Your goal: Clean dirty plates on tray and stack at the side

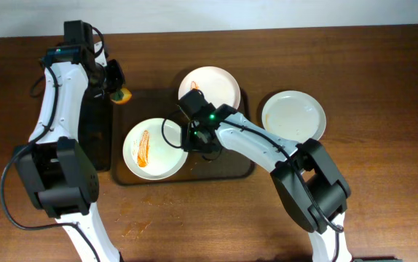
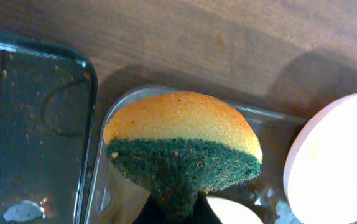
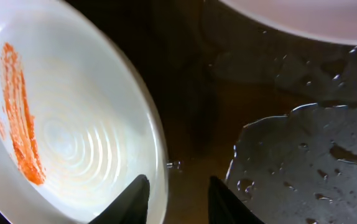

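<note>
Two white plates lie on the brown tray (image 1: 227,166). The far one (image 1: 210,85) has a small orange smear, and the near left one (image 1: 154,149) carries an orange-red sauce streak (image 3: 18,112). A third plate (image 1: 293,116) rests on the table to the right of the tray. My right gripper (image 1: 194,138) (image 3: 178,199) is open low over the tray. One finger is over the streaked plate's (image 3: 73,124) right rim and the other over wet tray (image 3: 290,162). My left gripper (image 1: 116,89) (image 2: 177,210) is shut on a yellow and green sponge (image 2: 181,140), above the tray's far left corner.
A narrow black tray (image 1: 96,135) (image 2: 35,124) lies left of the brown one, under my left arm. Sauce smears mark the wooden table (image 1: 136,229) in front of the tray. Water pools on the tray floor.
</note>
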You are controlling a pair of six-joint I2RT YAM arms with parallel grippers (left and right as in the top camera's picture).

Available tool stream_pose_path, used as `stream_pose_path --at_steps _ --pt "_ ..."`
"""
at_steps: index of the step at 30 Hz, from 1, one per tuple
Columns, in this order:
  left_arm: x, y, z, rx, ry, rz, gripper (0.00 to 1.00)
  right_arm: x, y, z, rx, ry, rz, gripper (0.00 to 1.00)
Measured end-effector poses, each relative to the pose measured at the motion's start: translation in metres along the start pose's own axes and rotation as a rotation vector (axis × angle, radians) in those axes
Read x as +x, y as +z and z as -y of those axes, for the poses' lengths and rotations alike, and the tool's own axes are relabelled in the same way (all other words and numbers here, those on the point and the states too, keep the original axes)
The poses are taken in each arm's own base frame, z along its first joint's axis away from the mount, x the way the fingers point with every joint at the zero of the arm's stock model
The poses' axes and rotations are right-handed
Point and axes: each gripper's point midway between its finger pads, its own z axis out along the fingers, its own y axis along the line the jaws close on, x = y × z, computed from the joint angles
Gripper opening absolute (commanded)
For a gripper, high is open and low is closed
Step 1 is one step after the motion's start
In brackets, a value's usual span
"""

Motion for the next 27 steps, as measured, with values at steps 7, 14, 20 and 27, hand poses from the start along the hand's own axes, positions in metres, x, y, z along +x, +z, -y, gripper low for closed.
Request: stream_pose_path --at_steps 7,14,20,27 --pt "0.021 0.006 0.001 -0.015 0.003 -0.072 0.01 0.002 0.007 -0.007 -0.042 -0.005 -0.020 0.17" --pt "0.028 0.011 0.009 -0.012 0.020 -0.086 0.01 0.011 0.020 -0.005 -0.057 0.009 -0.074 0.04" --pt "0.032 0.012 0.009 -0.016 0.019 -0.102 0.01 -0.004 0.021 0.000 -0.097 0.039 -0.060 0.04" --pt "0.123 0.055 0.007 -0.074 0.058 -0.344 0.00 -0.035 0.013 0.027 -0.102 0.110 -0.013 0.04"
